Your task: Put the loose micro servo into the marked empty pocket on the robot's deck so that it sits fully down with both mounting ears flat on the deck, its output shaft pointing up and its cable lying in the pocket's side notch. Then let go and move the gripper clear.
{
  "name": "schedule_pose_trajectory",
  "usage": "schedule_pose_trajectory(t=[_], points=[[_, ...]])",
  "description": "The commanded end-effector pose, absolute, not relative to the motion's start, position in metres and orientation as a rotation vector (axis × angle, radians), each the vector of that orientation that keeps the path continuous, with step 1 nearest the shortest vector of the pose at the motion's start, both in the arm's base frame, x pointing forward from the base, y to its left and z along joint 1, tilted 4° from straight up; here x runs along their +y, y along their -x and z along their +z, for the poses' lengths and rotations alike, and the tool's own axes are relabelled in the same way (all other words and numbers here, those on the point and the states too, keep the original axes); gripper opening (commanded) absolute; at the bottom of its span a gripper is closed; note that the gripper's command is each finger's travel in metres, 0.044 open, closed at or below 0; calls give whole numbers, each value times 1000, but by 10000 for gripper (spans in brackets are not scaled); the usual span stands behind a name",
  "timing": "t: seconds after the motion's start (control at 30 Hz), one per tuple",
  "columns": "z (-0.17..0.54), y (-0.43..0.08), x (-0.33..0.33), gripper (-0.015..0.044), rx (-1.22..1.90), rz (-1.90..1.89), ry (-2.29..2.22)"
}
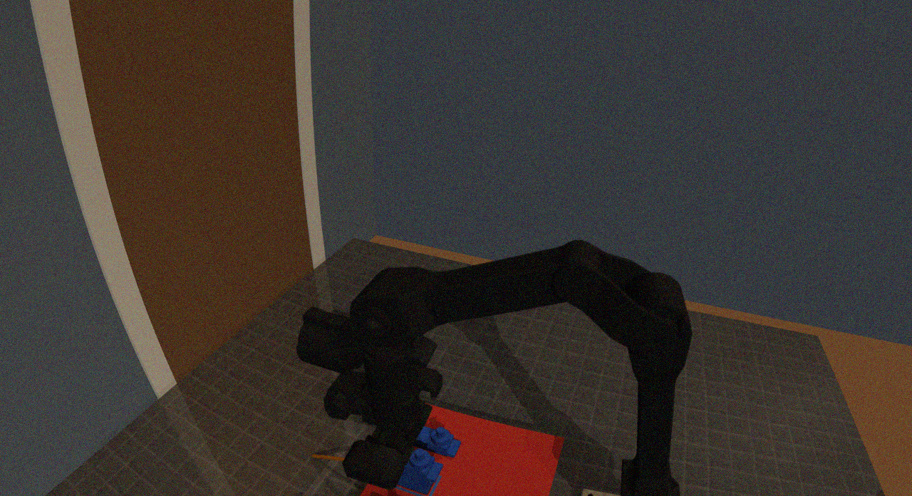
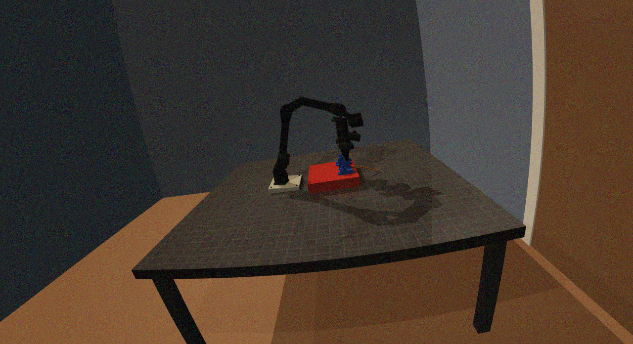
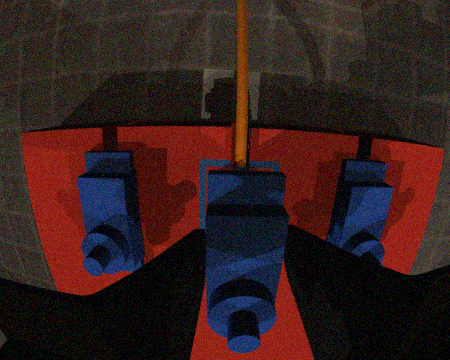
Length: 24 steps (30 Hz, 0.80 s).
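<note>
Pinched between the fingers of the gripper, the servo hangs shaft-up over the marked pocket. Its orange cable extends past the red deck's edge.

One blue servo stands at the right of the wrist view, its twin at the left, both shafts up. The dark table carries a pale grid and stands on black legs. Orange-brown floor spreads below. Blue-grey walls flank a brown panel, probably a door in this dim light, edged by pale trim.
</note>
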<state>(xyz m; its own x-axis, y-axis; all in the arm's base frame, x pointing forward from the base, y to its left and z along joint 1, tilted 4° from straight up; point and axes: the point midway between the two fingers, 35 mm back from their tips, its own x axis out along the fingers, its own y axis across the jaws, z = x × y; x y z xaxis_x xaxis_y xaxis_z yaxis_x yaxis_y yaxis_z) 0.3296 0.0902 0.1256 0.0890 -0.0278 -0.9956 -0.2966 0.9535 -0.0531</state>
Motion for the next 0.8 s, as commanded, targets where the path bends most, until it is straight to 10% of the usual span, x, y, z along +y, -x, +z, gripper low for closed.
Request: schedule_pose_trajectory(t=[0.0, 0.77], points=[[122, -330, 89, 0, 1472, 201, 272], [100, -332, 88, 0, 1472, 201, 273]])
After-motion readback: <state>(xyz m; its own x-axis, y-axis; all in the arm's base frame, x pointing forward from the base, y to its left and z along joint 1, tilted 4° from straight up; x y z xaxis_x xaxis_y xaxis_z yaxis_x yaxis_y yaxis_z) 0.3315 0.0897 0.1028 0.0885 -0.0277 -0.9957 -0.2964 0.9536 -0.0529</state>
